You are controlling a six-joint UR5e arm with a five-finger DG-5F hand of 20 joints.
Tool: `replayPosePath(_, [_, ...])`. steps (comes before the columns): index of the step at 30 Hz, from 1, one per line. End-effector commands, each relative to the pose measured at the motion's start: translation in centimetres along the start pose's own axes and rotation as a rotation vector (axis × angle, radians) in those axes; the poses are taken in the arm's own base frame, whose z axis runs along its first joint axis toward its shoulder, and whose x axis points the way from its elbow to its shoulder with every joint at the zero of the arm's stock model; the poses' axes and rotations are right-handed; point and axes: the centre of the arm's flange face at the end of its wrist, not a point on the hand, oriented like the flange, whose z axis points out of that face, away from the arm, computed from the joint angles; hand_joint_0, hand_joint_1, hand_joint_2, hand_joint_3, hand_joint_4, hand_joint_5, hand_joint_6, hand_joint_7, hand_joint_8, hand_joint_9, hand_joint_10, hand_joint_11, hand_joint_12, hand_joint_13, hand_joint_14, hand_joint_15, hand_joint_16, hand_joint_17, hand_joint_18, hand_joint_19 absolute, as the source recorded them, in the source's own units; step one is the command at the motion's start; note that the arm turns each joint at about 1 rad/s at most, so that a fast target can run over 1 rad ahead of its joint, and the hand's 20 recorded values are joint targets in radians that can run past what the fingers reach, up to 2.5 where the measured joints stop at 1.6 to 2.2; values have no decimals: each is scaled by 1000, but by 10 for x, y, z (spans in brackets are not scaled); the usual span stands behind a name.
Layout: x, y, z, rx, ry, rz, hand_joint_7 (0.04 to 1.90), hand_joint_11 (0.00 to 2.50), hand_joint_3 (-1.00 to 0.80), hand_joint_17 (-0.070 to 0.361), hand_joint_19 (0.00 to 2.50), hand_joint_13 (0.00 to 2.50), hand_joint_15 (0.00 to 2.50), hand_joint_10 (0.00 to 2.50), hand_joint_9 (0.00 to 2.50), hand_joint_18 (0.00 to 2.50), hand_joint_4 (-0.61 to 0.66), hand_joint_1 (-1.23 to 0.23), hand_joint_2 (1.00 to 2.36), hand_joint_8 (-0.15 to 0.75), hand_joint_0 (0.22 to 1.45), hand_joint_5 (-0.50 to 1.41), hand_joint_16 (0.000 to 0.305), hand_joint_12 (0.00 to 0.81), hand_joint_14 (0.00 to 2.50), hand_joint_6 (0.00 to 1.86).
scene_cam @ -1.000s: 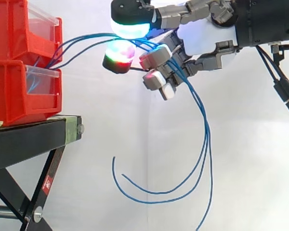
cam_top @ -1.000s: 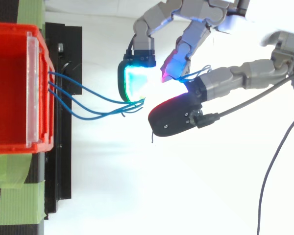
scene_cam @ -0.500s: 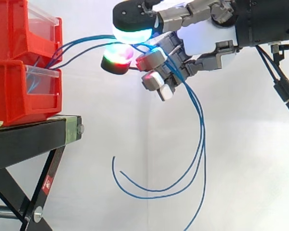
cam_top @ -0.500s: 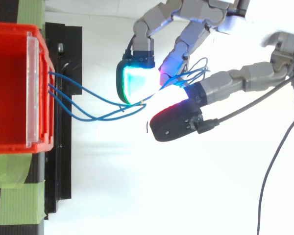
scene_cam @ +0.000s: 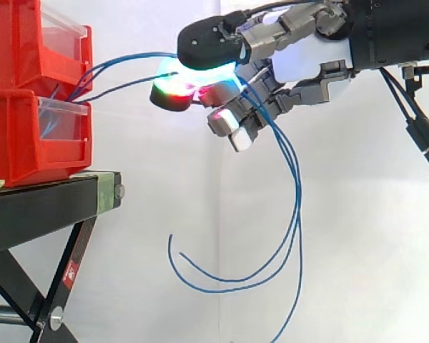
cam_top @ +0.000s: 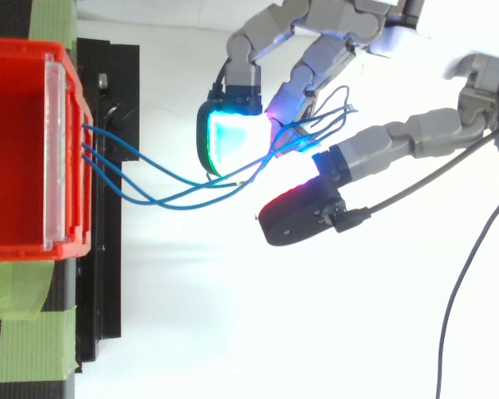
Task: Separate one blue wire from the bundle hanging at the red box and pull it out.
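Observation:
Several blue wires (scene_cam: pixel 121 61) come out of the stacked red bins (scene_cam: pixel 36 107) and run right into my hand (scene_cam: pixel 307 57). A cyan-glowing fingertip (scene_cam: pixel 204 46) sits low over a red-green one (scene_cam: pixel 173 91), and the wires pass between them. Behind the fingertips they drape over the curled lower fingers, then hang in long loops (scene_cam: pixel 294 214) with loose ends near the bottom. From above, the wires (cam_top: pixel 150 179) leave the bin's front (cam_top: pixel 66 150), fan slightly and slip under the cyan pad (cam_top: pixel 233 141). A dark-backed finger (cam_top: pixel 303 218) lies alongside.
The bins stand on a black stand (scene_cam: pixel 50 207) with slanted legs at the left. Green tape (cam_top: pixel 17 287) holds the bin to the stand. Behind everything hangs a white curtain, with open space under and to the right of the hand.
The upper cyan fingertip has swung down and aside, off the wires. The hanging loops have shifted slightly left and up.

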Motion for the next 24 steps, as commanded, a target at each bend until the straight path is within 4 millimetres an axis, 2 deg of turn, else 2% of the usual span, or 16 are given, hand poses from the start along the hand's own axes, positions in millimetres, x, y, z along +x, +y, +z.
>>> replayPosePath(1, [0, 1, 0, -1, 0, 1, 918, 1681, -500, 125, 657, 959, 1150, 258, 871, 919, 182, -1018, 1000, 277, 624, -243, 56, 445, 21, 938])
replayPosePath(6, [1, 0, 0, 0, 0, -1, 883, 1618, -500, 127, 670, 972, 1136, 334, 865, 927, 199, -983, 1000, 293, 568, -243, 56, 455, 22, 934])
replayPosePath(8, [0, 0, 0, 1, -1, -1, 880, 1579, -500, 128, 680, 1009, 1128, 402, 918, 949, 194, -907, 1000, 309, 538, -229, 57, 464, 19, 931])
replayPosePath(15, [0, 0, 0, 0, 0, -1, 897, 1605, -500, 131, 730, 1085, 1131, 322, 1058, 1010, 163, -757, 1000, 318, 506, -198, 58, 473, 17, 917])
replayPosePath(24, [1, 0, 0, 0, 2, 1, 947, 1677, -500, 125, 752, 1115, 1130, 257, 1160, 1031, 141, -702, 1000, 305, 532, -171, 56, 453, 18, 910])
